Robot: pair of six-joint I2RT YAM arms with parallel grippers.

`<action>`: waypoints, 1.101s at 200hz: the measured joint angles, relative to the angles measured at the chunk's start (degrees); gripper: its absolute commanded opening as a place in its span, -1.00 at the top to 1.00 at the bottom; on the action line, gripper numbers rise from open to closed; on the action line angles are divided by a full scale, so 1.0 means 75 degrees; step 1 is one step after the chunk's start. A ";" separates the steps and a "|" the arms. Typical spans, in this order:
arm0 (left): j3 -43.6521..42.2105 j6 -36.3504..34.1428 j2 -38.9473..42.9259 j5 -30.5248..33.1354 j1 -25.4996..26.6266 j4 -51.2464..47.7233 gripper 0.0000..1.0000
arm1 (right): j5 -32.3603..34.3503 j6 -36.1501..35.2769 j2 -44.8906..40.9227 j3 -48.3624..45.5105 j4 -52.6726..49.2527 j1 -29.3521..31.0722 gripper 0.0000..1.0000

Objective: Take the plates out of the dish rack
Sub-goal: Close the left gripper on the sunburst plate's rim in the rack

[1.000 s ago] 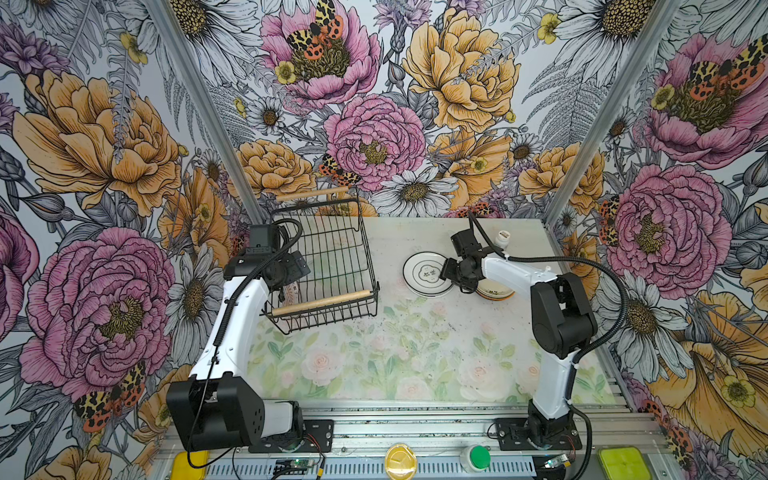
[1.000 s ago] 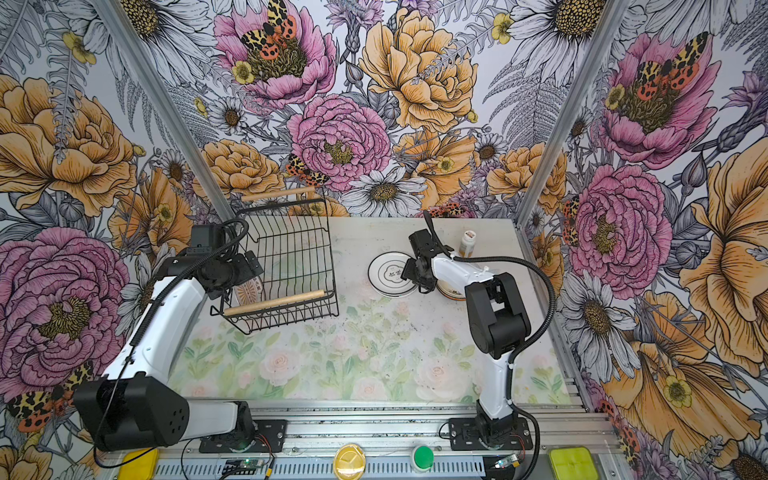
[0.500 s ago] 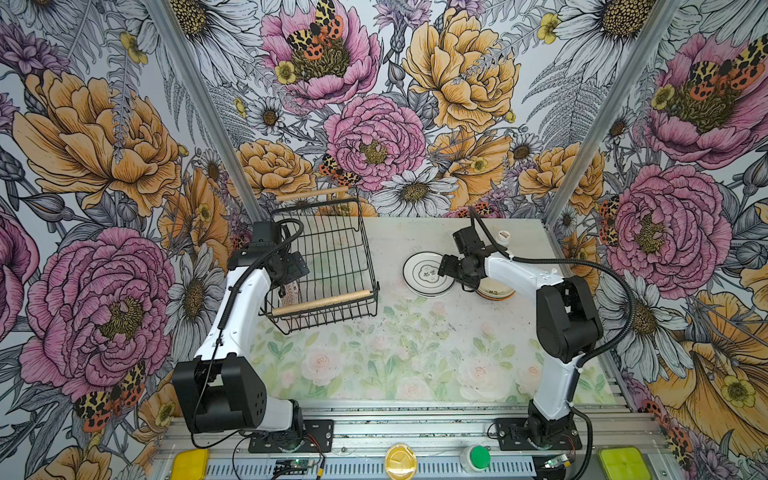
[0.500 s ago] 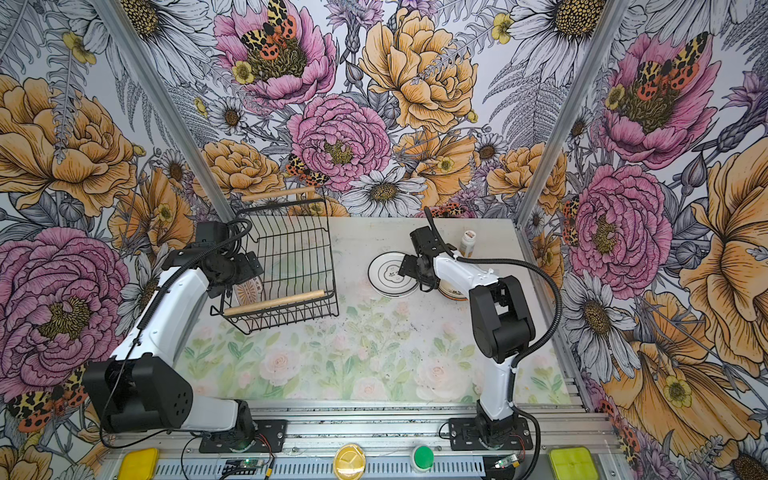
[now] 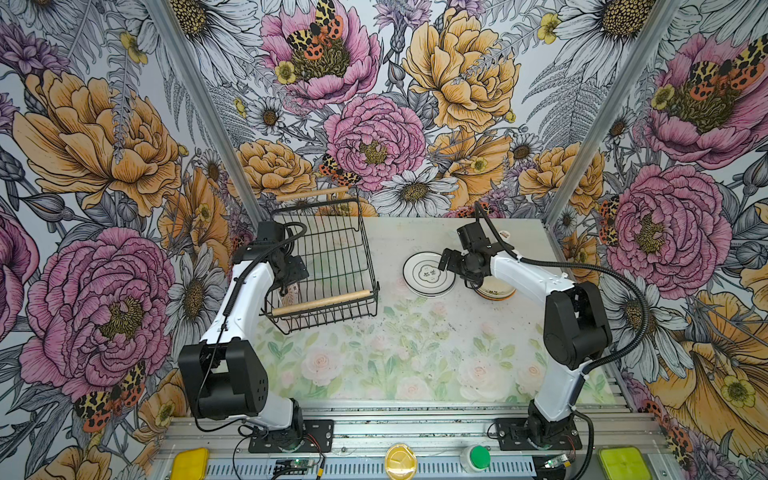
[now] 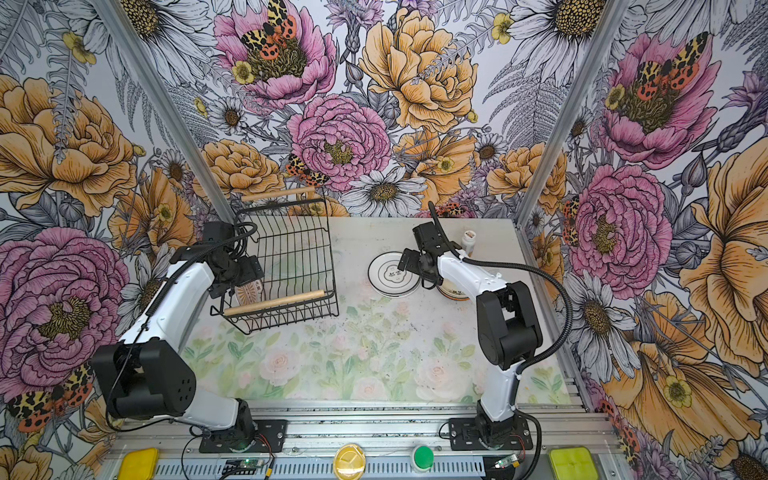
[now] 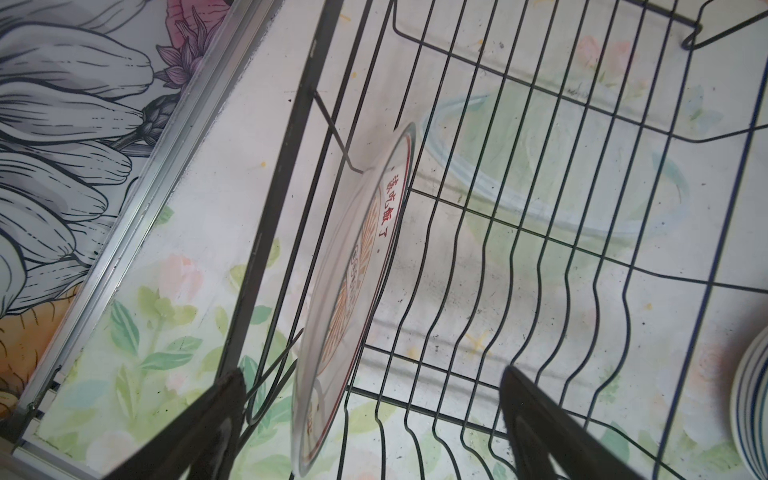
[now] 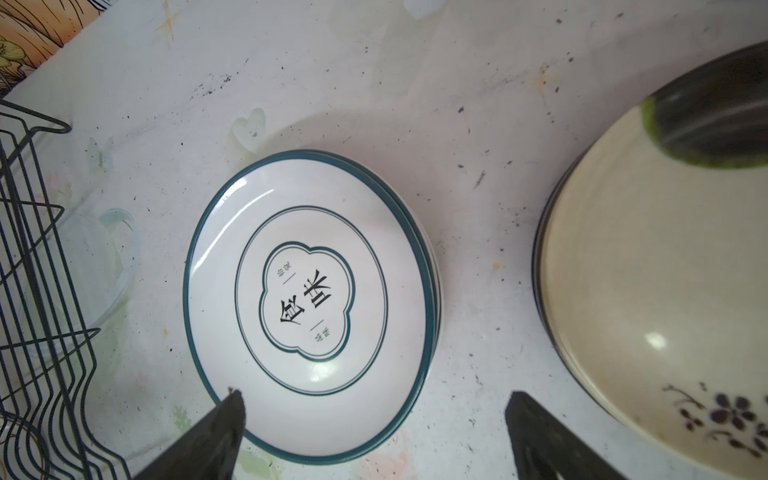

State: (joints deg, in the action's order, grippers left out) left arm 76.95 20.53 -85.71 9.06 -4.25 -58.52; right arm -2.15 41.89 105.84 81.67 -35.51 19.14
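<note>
The dish rack [image 5: 340,257] stands at the back left, a black wire basket with wooden handles. One plate with an orange sunburst [image 5: 292,296] stands on edge in its near left corner. My left gripper [image 5: 293,274] hovers over that plate, open. In the left wrist view the plate [image 7: 353,282] lies between the spread fingers of the left gripper [image 7: 372,372], untouched. My right gripper [image 5: 451,266] is open above a stack of white dark-rimmed plates [image 5: 428,276]. In the right wrist view this stack [image 8: 307,299] lies flat on the table, free of the right gripper [image 8: 375,394].
A second stack with a cream floral plate [image 5: 496,291] on top lies just right of the white stack, partly under my right arm. A small white pill bottle [image 6: 468,241] stands near the back right corner. The rack [image 8: 37,249] is a short way left of the white stack.
My right gripper's jaws have spread wide over the white stack. My left gripper has shifted a little toward the standing plate in the rack.
</note>
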 measured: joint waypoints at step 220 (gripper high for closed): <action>0.0055 -0.0073 -0.0688 0.0705 0.0152 -0.0026 0.38 | -0.0146 -0.0119 -0.0641 -0.0863 0.0207 -0.0417 -0.99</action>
State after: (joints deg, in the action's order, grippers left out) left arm 77.36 19.99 -90.87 14.35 -3.11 -58.72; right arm -3.25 40.99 101.03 75.20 -33.95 16.01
